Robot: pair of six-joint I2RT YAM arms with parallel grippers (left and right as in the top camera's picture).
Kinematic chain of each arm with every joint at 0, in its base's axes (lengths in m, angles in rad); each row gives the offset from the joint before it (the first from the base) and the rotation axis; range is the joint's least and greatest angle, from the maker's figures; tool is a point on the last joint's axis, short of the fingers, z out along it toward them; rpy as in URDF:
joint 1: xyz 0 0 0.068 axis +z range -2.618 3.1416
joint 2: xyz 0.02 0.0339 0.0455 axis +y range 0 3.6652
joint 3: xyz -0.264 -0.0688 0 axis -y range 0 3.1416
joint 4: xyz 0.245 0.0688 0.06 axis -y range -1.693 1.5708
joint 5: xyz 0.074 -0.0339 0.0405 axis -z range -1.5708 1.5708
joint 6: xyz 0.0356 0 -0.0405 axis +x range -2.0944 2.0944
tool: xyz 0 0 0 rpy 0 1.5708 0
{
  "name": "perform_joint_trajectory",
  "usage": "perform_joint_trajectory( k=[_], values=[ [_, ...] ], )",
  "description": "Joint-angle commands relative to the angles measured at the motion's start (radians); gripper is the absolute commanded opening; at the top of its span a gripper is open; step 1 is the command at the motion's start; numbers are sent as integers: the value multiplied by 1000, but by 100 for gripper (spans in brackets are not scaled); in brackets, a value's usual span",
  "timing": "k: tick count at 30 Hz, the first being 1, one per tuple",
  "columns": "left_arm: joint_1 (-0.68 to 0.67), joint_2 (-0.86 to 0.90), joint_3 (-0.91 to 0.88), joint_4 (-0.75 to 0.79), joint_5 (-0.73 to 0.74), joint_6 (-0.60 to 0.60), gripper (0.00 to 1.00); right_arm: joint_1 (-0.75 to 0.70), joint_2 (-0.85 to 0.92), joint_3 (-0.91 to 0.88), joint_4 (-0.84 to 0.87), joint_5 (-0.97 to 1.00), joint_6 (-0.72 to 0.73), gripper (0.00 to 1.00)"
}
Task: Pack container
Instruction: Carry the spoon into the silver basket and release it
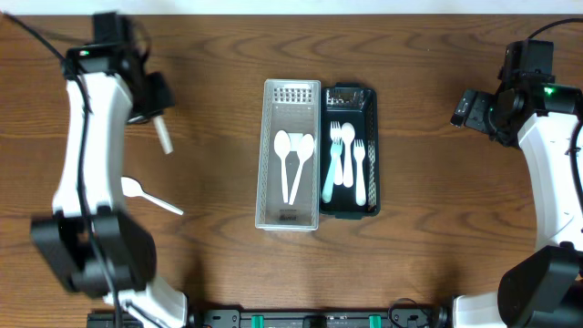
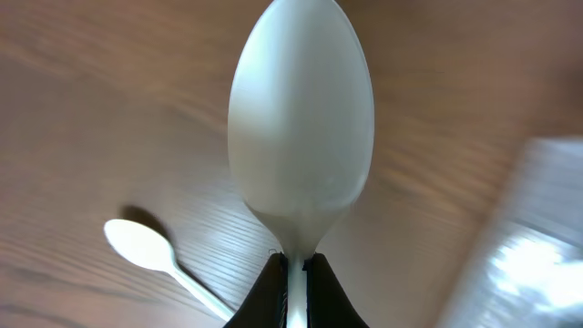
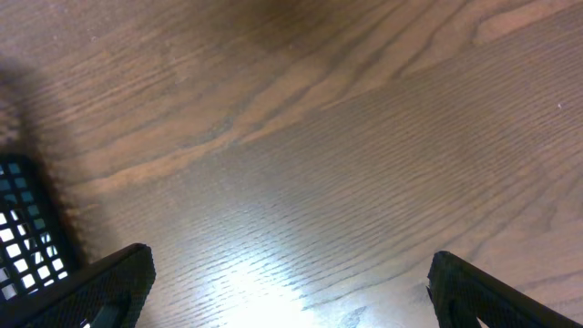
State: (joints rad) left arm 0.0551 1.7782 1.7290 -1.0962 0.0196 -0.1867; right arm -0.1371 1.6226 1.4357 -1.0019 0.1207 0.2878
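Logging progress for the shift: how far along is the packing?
Done: two spoons lie in the white bin, forks in the dark bin. In hand: the left gripper is shut on a third spoon. Left: one loose spoon on the table; the right gripper is open, empty.

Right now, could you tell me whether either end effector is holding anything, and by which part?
The left end effector pinches a white plastic spoon by its handle, just below the bowl. The right end effector is open and holds nothing.

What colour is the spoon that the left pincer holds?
White. The spoon shows best in the left wrist view.
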Motion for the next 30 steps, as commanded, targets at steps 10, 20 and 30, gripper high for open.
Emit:
perform_joint_trajectory(
  k=[10, 20, 30],
  values=[
    [-492, -48, -53, -68, -1, -164, 6, 0, 5, -4, 8, 11, -38, 99],
    [-686, 39, -138, 14, -31, -177, 11, 0, 5, -4, 6, 10, -38, 99],
    [-656, 94, -143, 68, -39, -177, 40, 0, 5, -4, 7, 3, -35, 99]
  ],
)
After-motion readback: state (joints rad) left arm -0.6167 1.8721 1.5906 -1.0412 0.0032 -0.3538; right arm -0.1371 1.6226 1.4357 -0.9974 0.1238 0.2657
